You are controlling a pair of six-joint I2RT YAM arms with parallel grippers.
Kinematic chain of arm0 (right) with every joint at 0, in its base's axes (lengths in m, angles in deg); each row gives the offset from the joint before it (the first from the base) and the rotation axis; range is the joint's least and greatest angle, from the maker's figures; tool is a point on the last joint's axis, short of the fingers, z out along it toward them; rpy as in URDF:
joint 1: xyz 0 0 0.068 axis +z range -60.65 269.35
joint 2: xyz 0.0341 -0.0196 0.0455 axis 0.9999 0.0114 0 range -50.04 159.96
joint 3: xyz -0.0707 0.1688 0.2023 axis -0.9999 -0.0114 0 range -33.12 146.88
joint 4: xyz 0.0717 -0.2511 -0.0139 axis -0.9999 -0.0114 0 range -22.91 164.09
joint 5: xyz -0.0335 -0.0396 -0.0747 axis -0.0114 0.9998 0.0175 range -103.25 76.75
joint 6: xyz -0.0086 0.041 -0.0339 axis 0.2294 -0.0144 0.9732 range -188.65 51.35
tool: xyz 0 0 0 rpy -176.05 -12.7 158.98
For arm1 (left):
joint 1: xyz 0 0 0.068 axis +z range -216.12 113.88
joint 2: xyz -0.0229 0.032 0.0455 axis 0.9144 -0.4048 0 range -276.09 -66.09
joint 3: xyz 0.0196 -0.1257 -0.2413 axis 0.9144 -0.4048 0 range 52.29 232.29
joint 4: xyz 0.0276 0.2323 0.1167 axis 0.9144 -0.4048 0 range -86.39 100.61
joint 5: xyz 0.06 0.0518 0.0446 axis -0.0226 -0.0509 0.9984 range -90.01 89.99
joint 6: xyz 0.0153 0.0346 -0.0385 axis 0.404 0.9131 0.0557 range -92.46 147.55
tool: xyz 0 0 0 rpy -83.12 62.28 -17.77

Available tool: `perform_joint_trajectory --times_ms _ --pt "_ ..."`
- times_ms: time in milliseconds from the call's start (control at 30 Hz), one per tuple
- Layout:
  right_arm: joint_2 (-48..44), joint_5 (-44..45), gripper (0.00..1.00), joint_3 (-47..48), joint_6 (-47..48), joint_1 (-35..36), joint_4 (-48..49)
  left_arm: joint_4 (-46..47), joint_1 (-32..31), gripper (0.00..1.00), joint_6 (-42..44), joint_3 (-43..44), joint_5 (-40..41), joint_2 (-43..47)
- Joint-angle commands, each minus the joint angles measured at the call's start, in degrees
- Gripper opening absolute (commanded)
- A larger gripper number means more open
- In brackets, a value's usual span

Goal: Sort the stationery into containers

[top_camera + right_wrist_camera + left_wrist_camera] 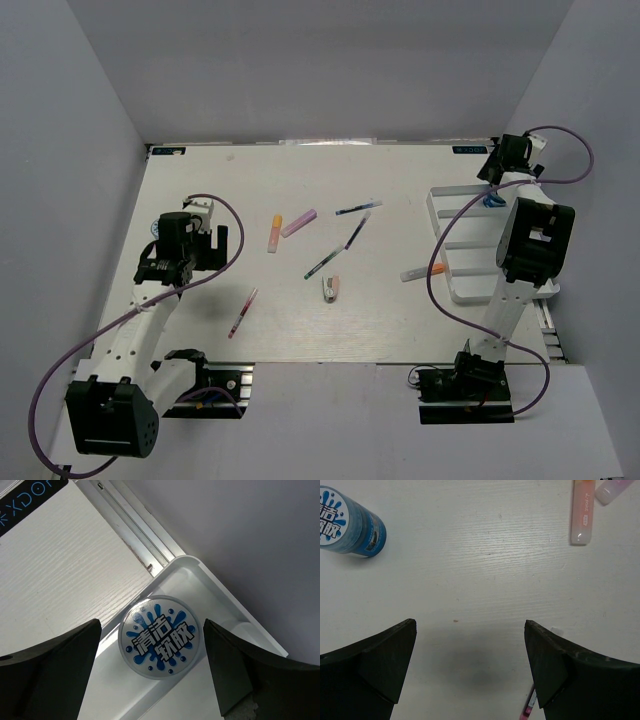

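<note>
In the far corner of the tray (200, 565), a blue-labelled tub (160, 637) lies between the open, empty right gripper (151, 627); the left gripper (470, 625) hangs open and empty above the surface (200, 180), where pens (327, 264) and highlighters (298, 222) lie unsorted, so most work is left

The left arm (140, 340) rises from its base at the near left and leans forward and slightly right, its upper link white, its wrist bent so that the left hand (168, 262) points down. From the left wrist view that hand (470, 625) has both dark fingers (380, 670) spread wide apart. The right arm (505, 300) stands steeply up from its base at the near right, folds at a bulky black elbow joint and reaches to the far right. There the right hand (503, 160) points down, and in its wrist view (151, 625) its fingers (50, 670) are likewise spread wide.
</note>
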Motion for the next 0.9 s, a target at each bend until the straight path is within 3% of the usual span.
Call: perform_joint_trajectory --times_ms 0,167,300,433,667,867 --pt "-3.3 0.3 0.89 1.1 1.6 0.2 3.2 -0.3 0.2 0.98 -0.5 1.9 0.3 1.1" --pt "-5.3 -2.7 0.89 1.1 4.1 0.3 1.1 -2.5 0.2 0.98 -0.8 5.8 -0.1 1.8" --pt "-12.1 -16.4 0.89 -1.5 9.0 1.1 -1.4 -6.0 0.2 0.98 -0.1 11.7 -0.9 3.4" --pt "-19.8 -30.8 0.82 -7.0 15.7 3.7 -1.9 -11.1 0.7 0.98 -1.4 18.1 1.9 -0.3" --pt "-28.5 -34.6 0.80 -11.8 26.6 9.8 -8.4 -17.6 4.7 0.98 -3.4 25.2 13.8 -10.0" --pt "-34.6 -39.8 0.80 -16.6 31.0 14.3 -13.4 -16.0 10.6 0.98 -2.1 24.3 15.8 -16.4"
